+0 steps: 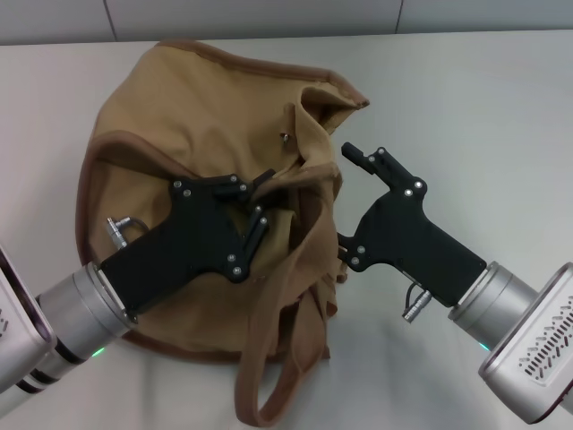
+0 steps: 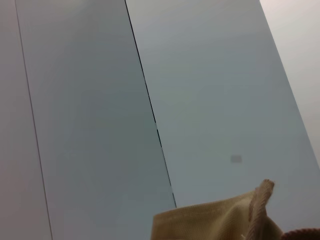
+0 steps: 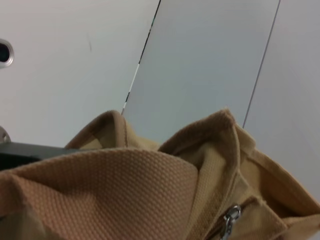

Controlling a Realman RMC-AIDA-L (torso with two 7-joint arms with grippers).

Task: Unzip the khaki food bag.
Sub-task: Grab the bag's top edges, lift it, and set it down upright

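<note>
The khaki food bag lies slumped on the white table, its strap handles trailing toward me. A small metal zipper pull shows near the bag's upper fold, and also in the right wrist view. My left gripper rests on top of the bag and pinches a fold of its fabric. My right gripper is open at the bag's right edge, with the fabric edge just in front of its fingers, below and to the right of the zipper pull. The left wrist view shows only a corner of the bag.
A grey panelled wall runs behind the table. The bag's loose strap loop hangs near the table's front between my two arms. Part of the left gripper shows as a dark bar in the right wrist view.
</note>
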